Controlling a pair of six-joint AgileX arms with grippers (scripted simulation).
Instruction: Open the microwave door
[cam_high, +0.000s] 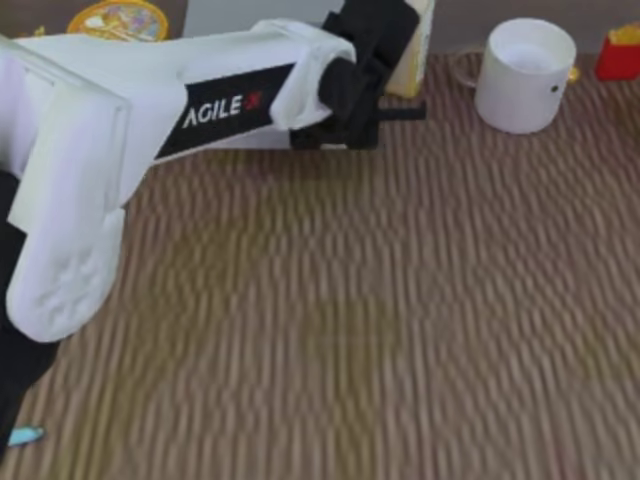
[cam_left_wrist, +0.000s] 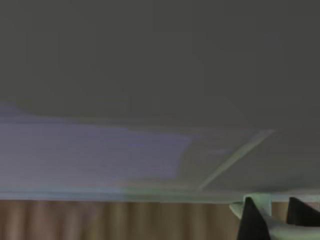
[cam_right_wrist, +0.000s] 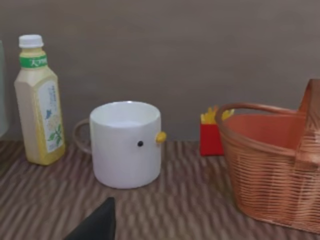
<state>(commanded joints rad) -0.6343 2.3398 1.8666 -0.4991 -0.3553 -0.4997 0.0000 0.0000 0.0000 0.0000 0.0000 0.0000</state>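
The left gripper (cam_high: 400, 110), its state impossible to tell, reaches the boxy silver-grey microwave (cam_high: 255, 20) at the ribbed brown counter's (cam_high: 380, 320) far left, near a smooth white cup (cam_high: 524, 75).

open tabletop (cam_high: 380, 330), cup (cam_high: 524, 75) (far right)

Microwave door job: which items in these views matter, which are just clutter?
Job: microwave at the table's far edge; left gripper at its front.

Clutter: white cup, yellow bottle, fries box, wicker basket, yellow plate.
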